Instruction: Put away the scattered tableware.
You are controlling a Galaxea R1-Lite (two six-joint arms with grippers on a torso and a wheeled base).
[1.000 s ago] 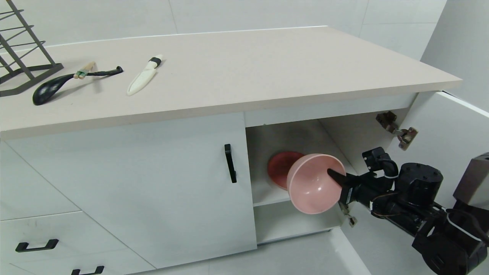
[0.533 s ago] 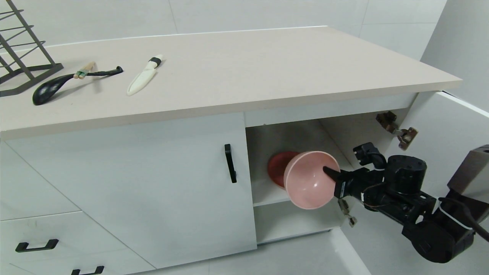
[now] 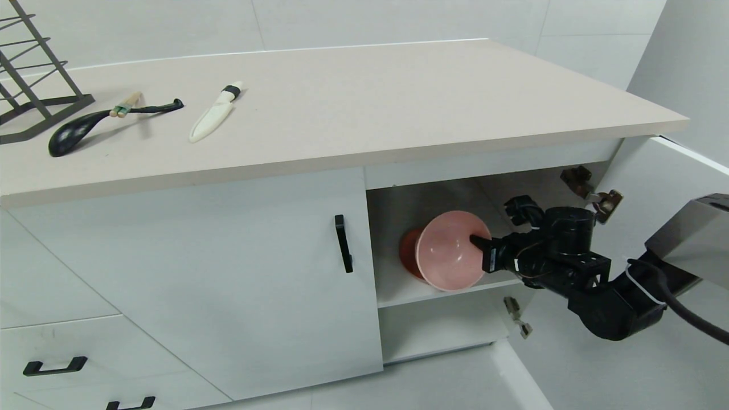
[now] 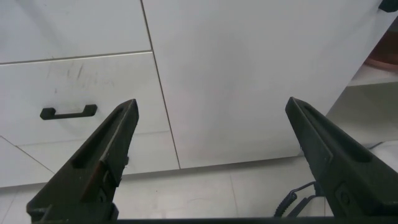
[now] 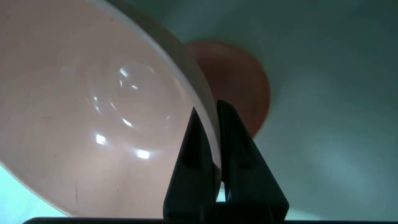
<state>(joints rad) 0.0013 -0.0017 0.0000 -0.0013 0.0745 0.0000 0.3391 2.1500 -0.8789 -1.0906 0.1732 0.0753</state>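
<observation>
**Pink bowl held on edge at the upper cabinet shelf**

A smooth, glossy pink bowl (image 3: 447, 250) is gripped at its rim by the right hand (image 3: 477, 243), one finger inside the bowl and one outside, the thin rim pinched between them. The bowl is tipped on its side, its round hollow facing out of the open cabinet (image 3: 433, 199), above the front of the upper shelf (image 3: 398, 293). Whether it touches the shelf cannot be told. A round red dish (image 3: 406, 253) is seen just behind it, partly hidden.

On the matte beige bench (image 3: 370, 97) lie a glossy black ladle (image 3: 74, 132), wooden chopsticks (image 3: 126, 105) laid across its curved handle, and a cream knife (image 3: 213, 114) with a black band. A dark wire rack (image 3: 28, 85) stands at the left edge.

The left hand (image 4: 210, 109) is spread open before a flat white door (image 4: 249, 81) and a drawer (image 4: 74, 74) with a black handle.
</observation>
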